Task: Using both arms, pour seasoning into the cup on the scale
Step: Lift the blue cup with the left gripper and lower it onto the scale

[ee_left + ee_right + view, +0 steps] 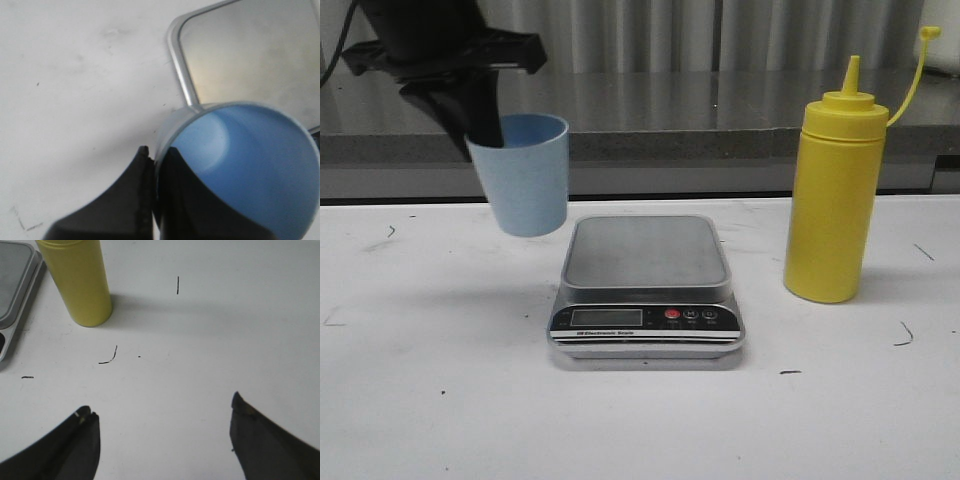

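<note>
My left gripper (pixel 485 135) is shut on the rim of the pale-blue cup (pixel 525 175) and holds it tilted in the air, just left of the scale (pixel 646 285). In the left wrist view one finger is inside the cup (pixel 250 165) and one outside; the left gripper (pixel 156 152) pinches its wall, with the scale's platform (pixel 250 55) beyond. The yellow squeeze bottle (pixel 833 190) stands upright on the table right of the scale, cap open on its tether. My right gripper (pixel 162 410) is open and empty above bare table, apart from the bottle (pixel 80 282). It is out of the front view.
The white table (pixel 430 400) has small dark pen marks. A grey ledge (pixel 720 120) and a curtain run along the back. The scale's edge (pixel 15 300) shows in the right wrist view beside the bottle.
</note>
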